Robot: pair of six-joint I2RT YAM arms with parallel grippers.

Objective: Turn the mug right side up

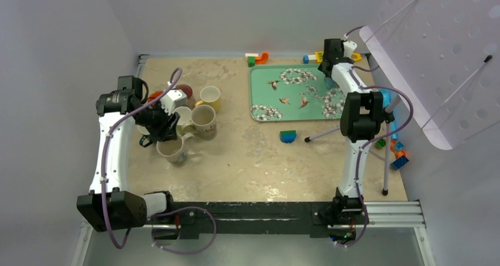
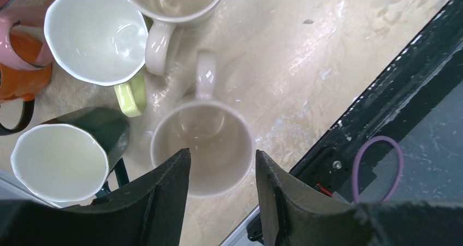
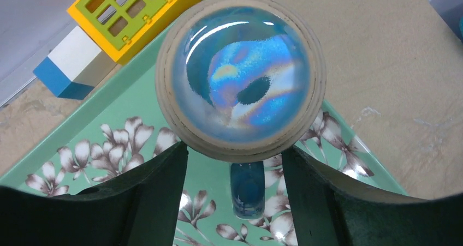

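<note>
A blue glazed mug (image 3: 240, 74) stands upside down on the green flowered tray (image 3: 136, 126), its base facing the right wrist camera and its handle (image 3: 247, 189) pointing toward the wrist. My right gripper (image 3: 235, 148) is open just above it, one finger on each side of the handle, neither touching it. In the top view the right gripper (image 1: 330, 77) is over the tray's far right corner (image 1: 265, 80) and hides most of the mug. My left gripper (image 2: 223, 156) is open and empty over an upright beige mug (image 2: 207, 131), which also shows in the top view (image 1: 173, 150).
Upright mugs cluster at the left: white (image 2: 95, 33), beige (image 2: 174, 0), dark green (image 2: 60, 161), orange (image 2: 22, 79). A yellow-green block (image 3: 131, 11) lies beyond the tray. A blue-green block (image 1: 288, 136) lies mid-table, bricks (image 1: 396, 151) at right. A perforated panel (image 1: 448, 53) overhangs at right.
</note>
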